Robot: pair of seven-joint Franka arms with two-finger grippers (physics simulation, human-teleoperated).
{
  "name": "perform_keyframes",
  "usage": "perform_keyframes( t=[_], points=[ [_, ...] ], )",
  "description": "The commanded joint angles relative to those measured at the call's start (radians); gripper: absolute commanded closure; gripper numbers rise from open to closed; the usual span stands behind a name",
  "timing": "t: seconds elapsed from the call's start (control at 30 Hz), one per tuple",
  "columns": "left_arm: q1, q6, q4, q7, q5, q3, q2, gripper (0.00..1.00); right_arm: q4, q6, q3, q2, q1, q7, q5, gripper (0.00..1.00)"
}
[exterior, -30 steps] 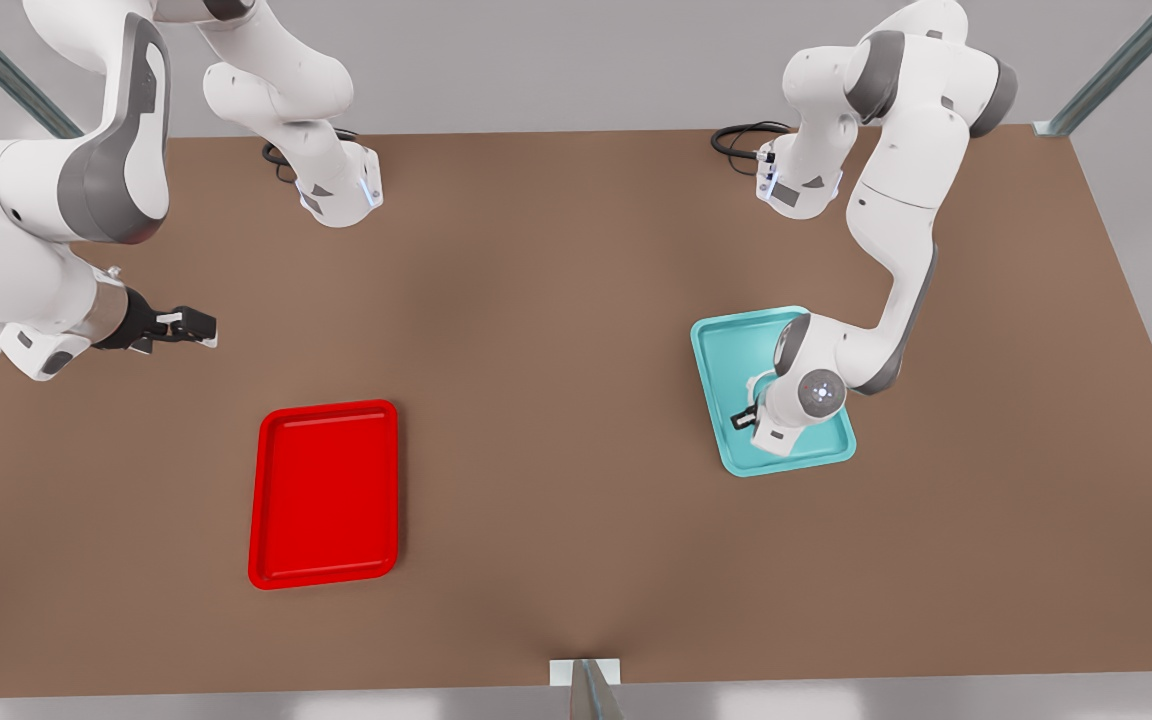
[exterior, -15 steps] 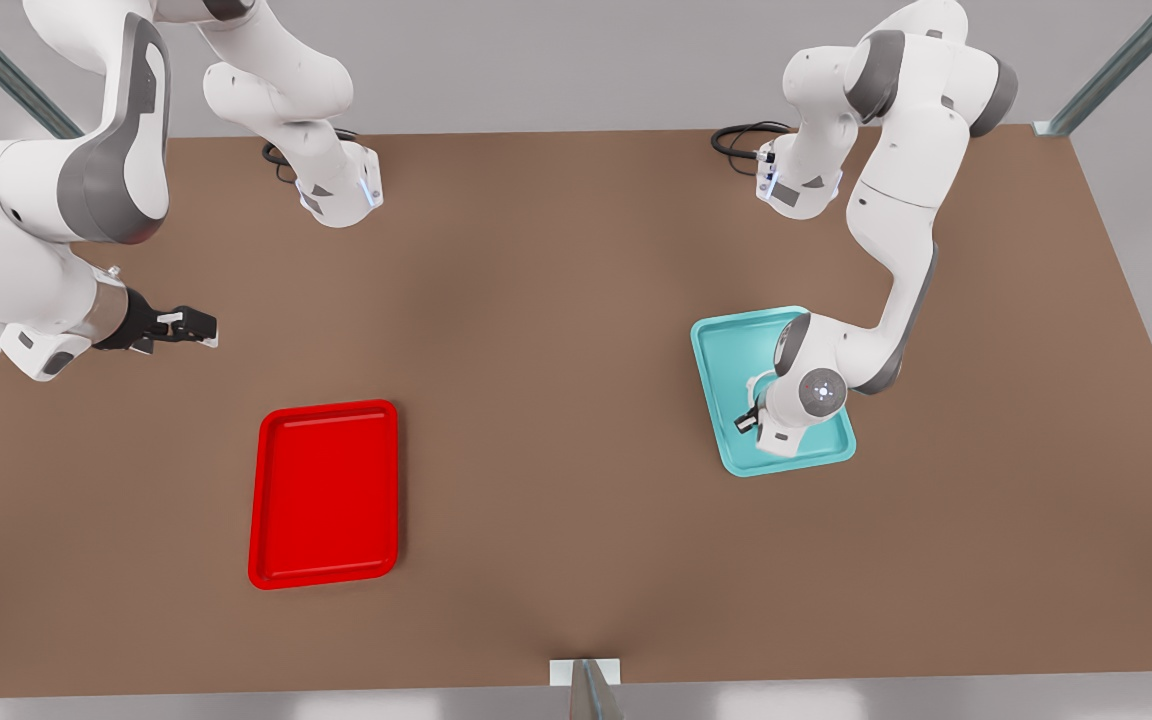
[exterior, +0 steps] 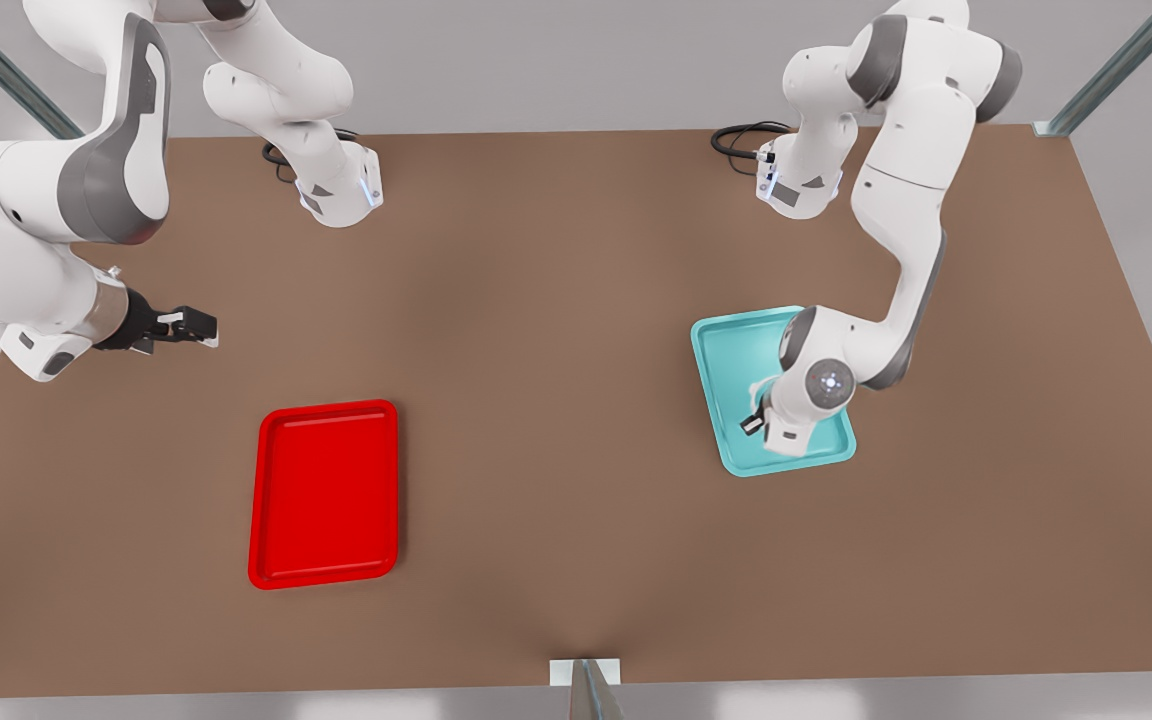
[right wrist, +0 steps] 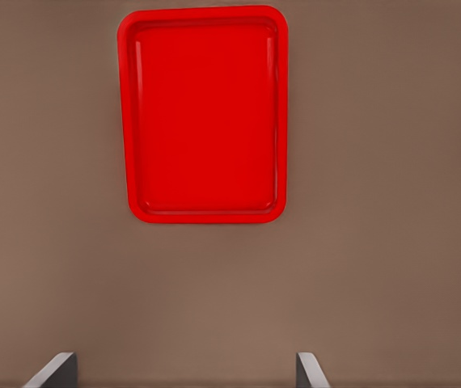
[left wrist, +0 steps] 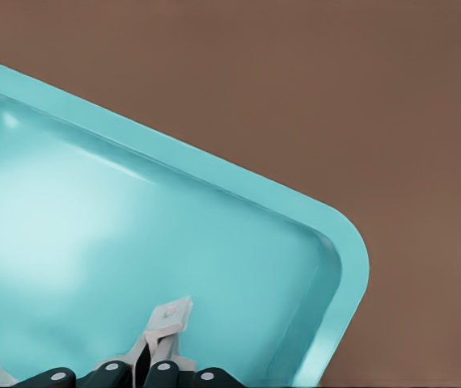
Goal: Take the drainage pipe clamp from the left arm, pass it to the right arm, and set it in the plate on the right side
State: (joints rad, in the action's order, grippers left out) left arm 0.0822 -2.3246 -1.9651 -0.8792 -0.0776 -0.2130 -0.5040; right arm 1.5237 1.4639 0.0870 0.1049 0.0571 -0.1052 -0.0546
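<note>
My left gripper hangs low over the teal tray, shut on the drainage pipe clamp. A white tab of the clamp sticks out past the fingertips. In the front view this gripper sits under its wrist, over the near part of the teal tray at the front view's right. The clamp itself is hidden there. My right gripper waits open above the table at the front view's left. It faces the red plate, which lies bare.
Both arm bases stand at the table's far edge with black cables beside them. A metal post rises at the near edge. Brown tabletop spreads between the two trays.
The left arm's wrist has shifted slightly toward the table's far side over the teal tray. The right arm has stayed still.
</note>
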Motion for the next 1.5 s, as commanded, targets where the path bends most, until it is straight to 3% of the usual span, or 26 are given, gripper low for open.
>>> perform_keyframes(
  t=[0.0, 0.23, 0.4, 0.5, 0.57, 0.73, 0.9, 1.03, 1.47],
  points=[
    [0.013, 0.007, 0.002, -0.029, 0.002, 0.000, 0.028, 0.79, 0.000, 0.000, 0.000, -0.001, -0.002, -0.002, -0.001, 0.00],
    [0.039, 0.008, 0.032, -0.030, -0.001, -0.002, 0.055, 0.79, -0.007, -0.004, 0.000, 0.018, 0.003, -0.153, -0.002, 0.00],
    [0.096, 0.224, 0.250, -0.152, 0.006, -0.008, -0.010, 0.79, -0.128, 0.013, -0.006, 0.188, 0.148, -0.099, -0.172, 0.00],
    [0.194, 0.513, 0.561, -0.268, 0.004, -0.008, -0.108, 0.79, -0.166, 0.108, -0.009, 0.263, 0.266, 0.148, -0.244, 0.00],
    [0.246, 0.557, 0.666, -0.403, 0.030, -0.013, -0.152, 0.79, -0.166, 0.200, -0.009, 0.289, 0.313, 0.209, -0.295, 0.00],
    [0.311, 0.504, 0.819, -0.846, 0.064, -0.089, -0.264, 0.79, -0.149, 0.461, -0.009, 0.389, 0.406, 0.222, -0.379, 0.00],
    [0.318, 0.386, 0.825, -1.282, 0.064, -0.138, -0.286, 0.79, -0.039, 0.717, -0.010, 0.395, 0.489, 0.225, -0.415, 0.00],
    [0.323, 0.245, 0.862, -1.389, 0.093, -0.152, -0.310, 0.79, 0.018, 0.895, -0.015, 0.426, 0.564, 0.232, -0.456, 0.00],
    [0.323, 0.160, 0.936, -1.426, 0.094, -0.163, -0.383, 0.79, 0.066, 1.035, -0.015, 0.484, 0.641, 0.234, -0.456, 0.00]
  ],
)
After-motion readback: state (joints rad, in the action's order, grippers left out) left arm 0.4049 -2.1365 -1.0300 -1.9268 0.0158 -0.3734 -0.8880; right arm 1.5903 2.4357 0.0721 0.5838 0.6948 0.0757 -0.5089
